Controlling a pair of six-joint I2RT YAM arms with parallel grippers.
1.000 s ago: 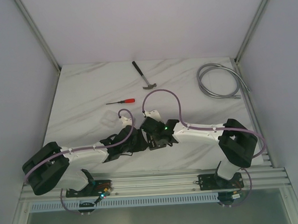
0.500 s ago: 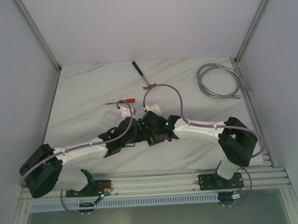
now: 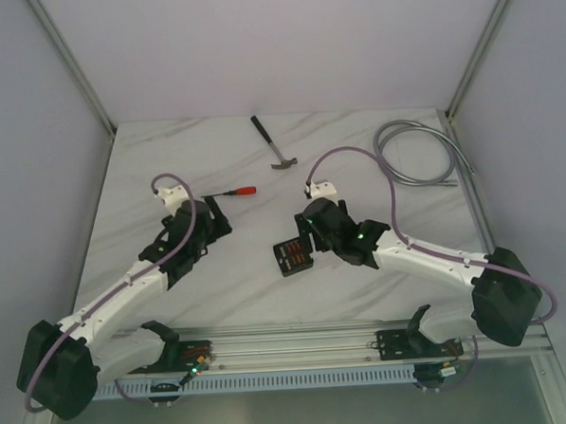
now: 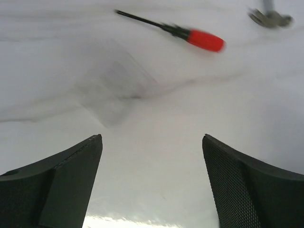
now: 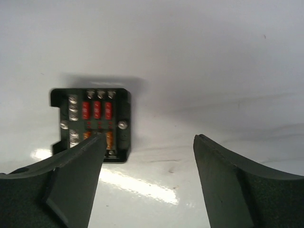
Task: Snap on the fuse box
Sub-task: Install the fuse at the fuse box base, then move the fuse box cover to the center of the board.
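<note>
Two grippers, both wide open and holding nothing! The left gripper (image 4: 151,142) hangs over the table (image 4: 156,190), jaws spread, with a blurred clear piece (image 4: 114,88) lying ahead of it and the screwdriver (image 4: 190,35) beyond that. Over on the other side, the right gripper (image 5: 149,140) has its jaws apart too, empty. The fuse box (image 5: 90,124) sits flat on the table just ahead of its left finger, top up, red and orange fuses on show, well apart from the left gripper.
</note>
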